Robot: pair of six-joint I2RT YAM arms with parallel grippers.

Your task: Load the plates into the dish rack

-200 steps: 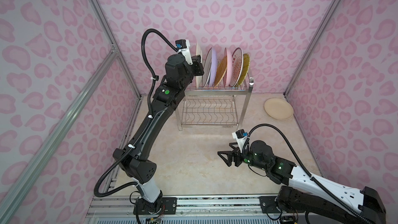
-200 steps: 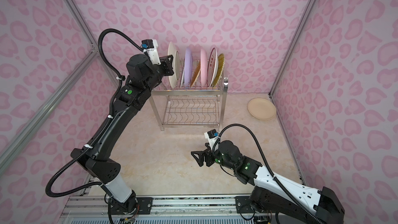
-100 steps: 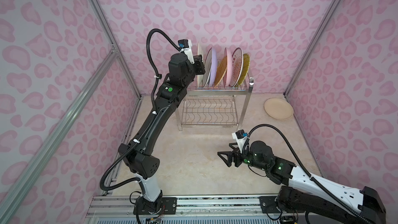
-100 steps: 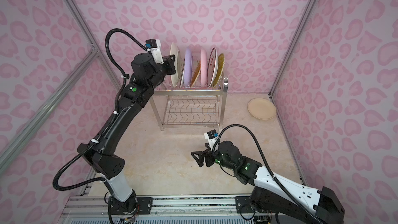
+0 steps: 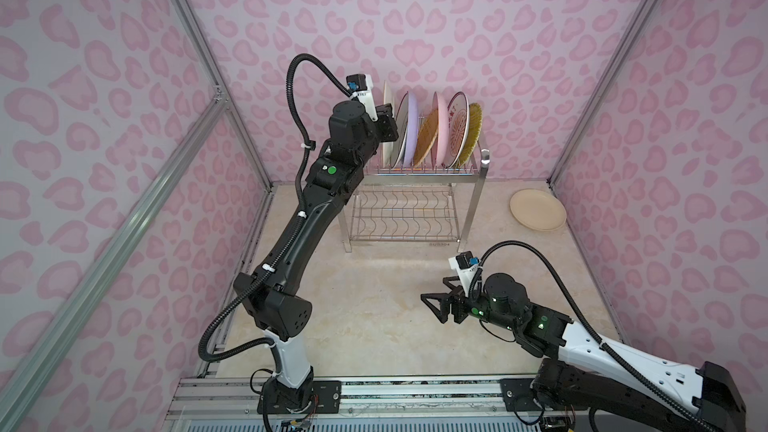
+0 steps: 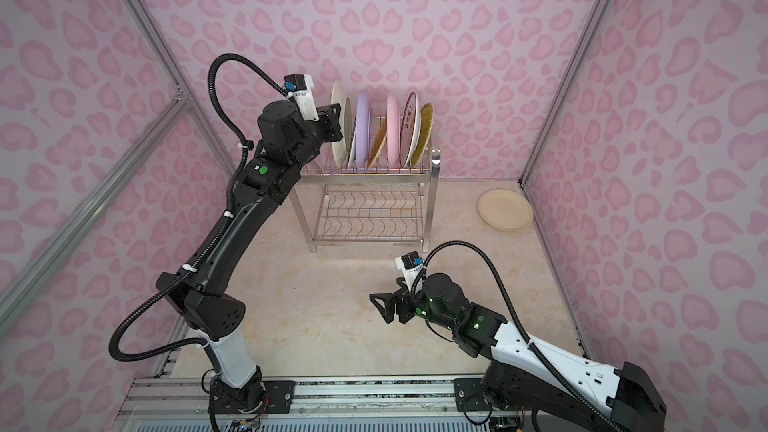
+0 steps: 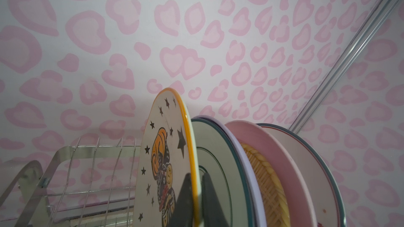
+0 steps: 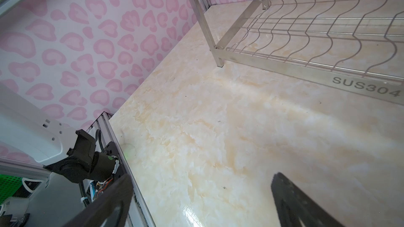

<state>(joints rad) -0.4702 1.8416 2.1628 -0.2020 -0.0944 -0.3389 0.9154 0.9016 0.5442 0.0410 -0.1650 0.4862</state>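
Note:
My left gripper [image 7: 195,195] is shut on the orange rim of the star-patterned plate [image 7: 166,149], one finger on each face. In both top views this plate [image 5: 388,101] [image 6: 337,101] stands upright at the left end of the dish rack's [image 5: 482,168] [image 6: 434,168] upper tier, with the left gripper [image 5: 390,128] [image 6: 336,124] at its near edge. Its lower edge is hidden. Several more plates stand to its right, among them lilac [image 5: 412,122] and pink [image 5: 440,118]. A plain cream plate [image 5: 538,209] [image 6: 505,209] lies flat at the back right. My right gripper [image 5: 434,299] [image 6: 384,297] [image 8: 202,184] hovers open and empty above the table.
The rack's lower wavy-wire shelf [image 5: 401,214] [image 8: 317,29] holds nothing. Patterned walls with metal corner posts [image 5: 208,76] close in the table on three sides. The left arm's base and rail [image 8: 87,160] lie along the table's near edge.
The left arm has swung right and nearer the rack, bringing the star-patterned plate slightly closer to the other plates. The right arm has not moved.

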